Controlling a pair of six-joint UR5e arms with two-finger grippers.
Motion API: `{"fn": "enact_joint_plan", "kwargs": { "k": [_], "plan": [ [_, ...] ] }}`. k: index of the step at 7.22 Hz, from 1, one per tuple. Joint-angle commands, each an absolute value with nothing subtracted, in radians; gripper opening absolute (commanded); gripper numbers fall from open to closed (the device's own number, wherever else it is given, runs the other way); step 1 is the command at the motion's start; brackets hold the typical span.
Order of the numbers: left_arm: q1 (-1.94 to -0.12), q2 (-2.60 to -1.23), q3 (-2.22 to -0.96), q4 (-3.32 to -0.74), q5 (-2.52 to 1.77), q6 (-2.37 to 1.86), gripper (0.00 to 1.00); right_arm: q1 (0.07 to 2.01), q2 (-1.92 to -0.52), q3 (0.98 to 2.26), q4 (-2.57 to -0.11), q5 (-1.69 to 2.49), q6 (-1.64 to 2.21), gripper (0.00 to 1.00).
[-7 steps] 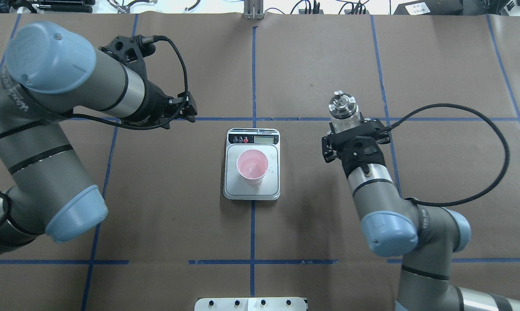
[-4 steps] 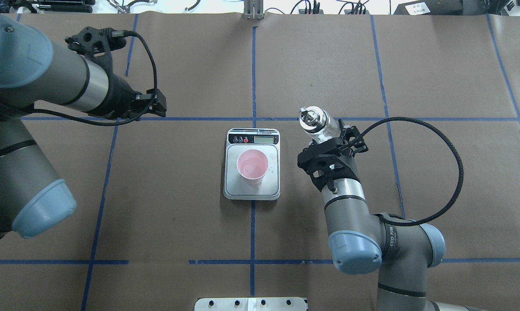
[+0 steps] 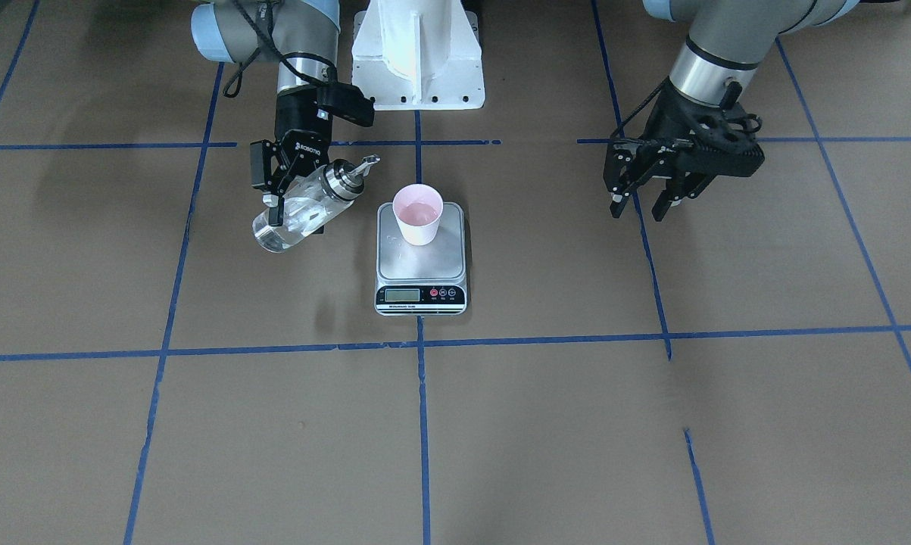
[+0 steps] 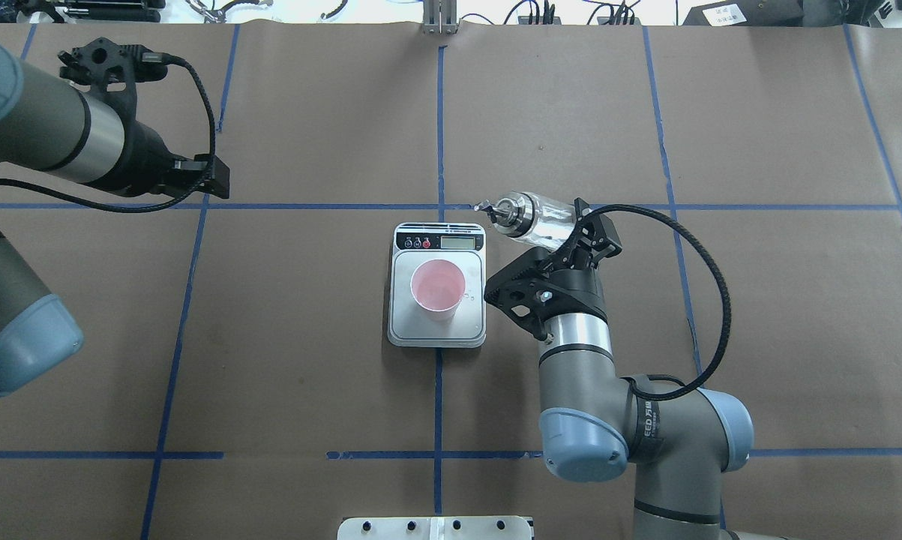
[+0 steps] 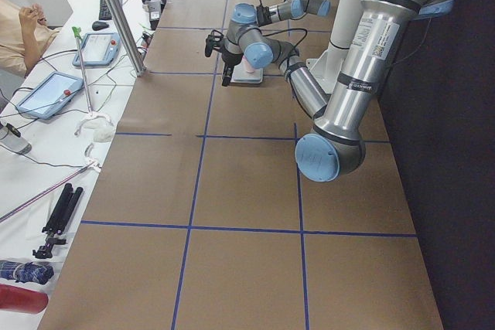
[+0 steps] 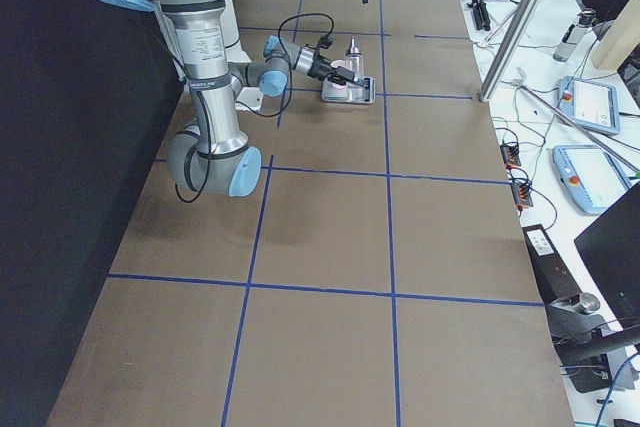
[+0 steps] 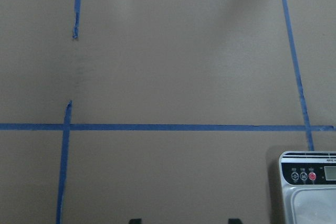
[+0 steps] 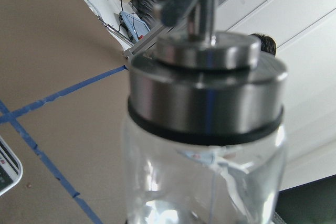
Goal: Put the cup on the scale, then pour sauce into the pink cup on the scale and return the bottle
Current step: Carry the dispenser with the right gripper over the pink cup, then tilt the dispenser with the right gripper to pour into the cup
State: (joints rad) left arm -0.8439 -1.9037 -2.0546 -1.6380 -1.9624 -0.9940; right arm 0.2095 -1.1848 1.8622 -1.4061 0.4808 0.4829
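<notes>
overhead view is showing the right gripper [image 4: 573,227] clamping the bottle [image 4: 542,217] at a tilt, spout leading toward the cup [image 4: 437,289], which is sitting on the scale [image 4: 402,326] just beside that gripper; the left gripper [image 3: 648,200] is hanging open, well apart.

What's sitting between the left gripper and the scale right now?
Nothing. The front-facing view shows only bare brown paper between the left gripper and the scale.
</notes>
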Motion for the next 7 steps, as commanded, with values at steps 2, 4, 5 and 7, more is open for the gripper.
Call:
{"fn": "enact_joint_plan", "kwargs": {
  "k": [2, 4, 5, 7],
  "plan": [
    [-0.877, -1.868, -2.069, -1.638, -1.976, -0.933, 0.63, 0.198, -1.169, 1.844, -1.486, 0.387, 0.262, 0.00],
    [-0.877, -1.862, -2.072, -1.638, -1.976, -0.933, 0.63, 0.187, -1.177, 1.841, -1.515, 0.362, 0.238, 0.00],
    [-0.877, -1.862, -2.074, -1.638, -1.976, -0.933, 0.64, 0.184, -1.172, 1.815, -1.525, 0.336, 0.233, 0.00],
    [-0.877, -1.862, -2.075, -1.637, -1.974, -0.933, 0.64, 0.183, -1.172, 1.787, -1.526, 0.315, 0.203, 0.00]
  ]
}}
